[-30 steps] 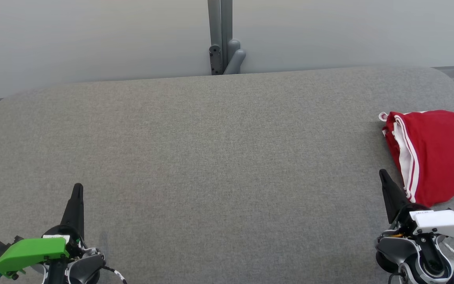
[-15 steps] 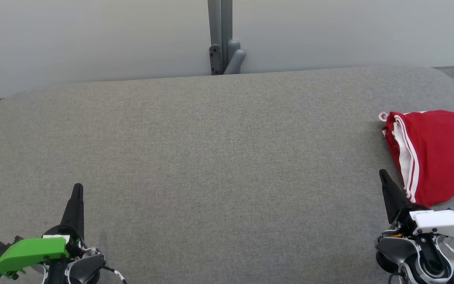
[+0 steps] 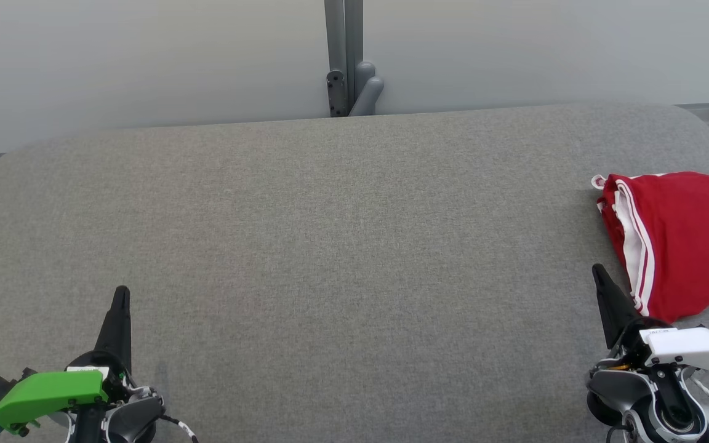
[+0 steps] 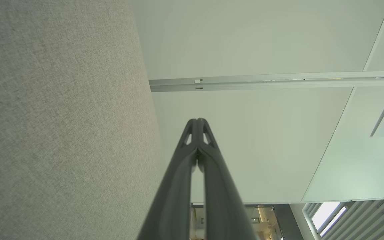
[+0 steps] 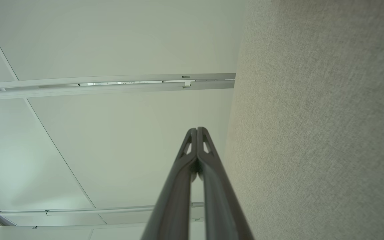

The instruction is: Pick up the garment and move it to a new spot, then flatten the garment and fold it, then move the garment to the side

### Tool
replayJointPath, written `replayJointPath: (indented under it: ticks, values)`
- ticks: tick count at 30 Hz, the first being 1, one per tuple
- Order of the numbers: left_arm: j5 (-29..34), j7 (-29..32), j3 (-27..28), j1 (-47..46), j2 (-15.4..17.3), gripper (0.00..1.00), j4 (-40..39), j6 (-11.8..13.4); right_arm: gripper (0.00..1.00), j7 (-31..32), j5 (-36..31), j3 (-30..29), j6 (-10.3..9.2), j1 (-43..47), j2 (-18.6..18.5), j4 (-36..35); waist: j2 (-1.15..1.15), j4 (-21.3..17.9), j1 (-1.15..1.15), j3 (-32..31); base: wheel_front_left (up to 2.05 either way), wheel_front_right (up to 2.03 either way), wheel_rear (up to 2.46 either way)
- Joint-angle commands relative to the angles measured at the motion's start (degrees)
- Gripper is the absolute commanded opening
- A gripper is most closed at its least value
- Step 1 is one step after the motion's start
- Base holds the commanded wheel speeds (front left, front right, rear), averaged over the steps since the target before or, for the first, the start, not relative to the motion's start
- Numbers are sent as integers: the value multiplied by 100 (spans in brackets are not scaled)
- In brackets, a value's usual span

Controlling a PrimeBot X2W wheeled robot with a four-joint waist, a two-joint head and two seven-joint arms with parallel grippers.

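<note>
The garment (image 3: 680, 240) is red with white side stripes and lies folded at the right edge of the grey table (image 3: 342, 246), partly cut off by the head view's border. My right gripper (image 3: 597, 269) is shut and empty at the lower right, its tip just left of the garment's near corner, not touching it. At the lower left my left gripper (image 3: 122, 290) is shut and empty, far from the garment. In the wrist views the left gripper (image 4: 197, 120) and right gripper (image 5: 197, 129) show fingertips pressed together with nothing between them.
A pale wall with a grey post and bracket (image 3: 348, 80) stands behind the table's far edge. The table's corners are rounded. Grey fabric runs along one side of each wrist view, with wall panels beyond.
</note>
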Motion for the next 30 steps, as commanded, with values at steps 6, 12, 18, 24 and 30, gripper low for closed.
replayJointPath:
  ticks: [6, 12, 18, 24, 30]
  values:
    - [-4, 11, 8, -60, 38, 0, -9, -40, 0, 7, 44, -9, 2, 50, -26, -27, 0, 0, 0, 0, 0, 0, 0]
    - [-4, 10, 8, -60, 38, 0, -9, -39, 0, 7, 44, -8, 2, 50, -26, -27, 0, 0, 0, 0, 0, 0, 0]
    - [-4, 10, 8, -60, 38, 0, -9, -40, 0, 7, 44, -8, 2, 50, -26, -26, 0, 0, 0, 0, 0, 0, 0]
    - [-5, 10, 8, -60, 38, 0, -9, -39, 0, 7, 44, -8, 2, 50, -26, -26, 0, 0, 0, 0, 0, 0, 0]
    - [-5, 10, 8, -60, 38, 0, -9, -39, 0, 6, 44, -8, 2, 50, -26, -26, 0, 0, 0, 0, 0, 0, 0]
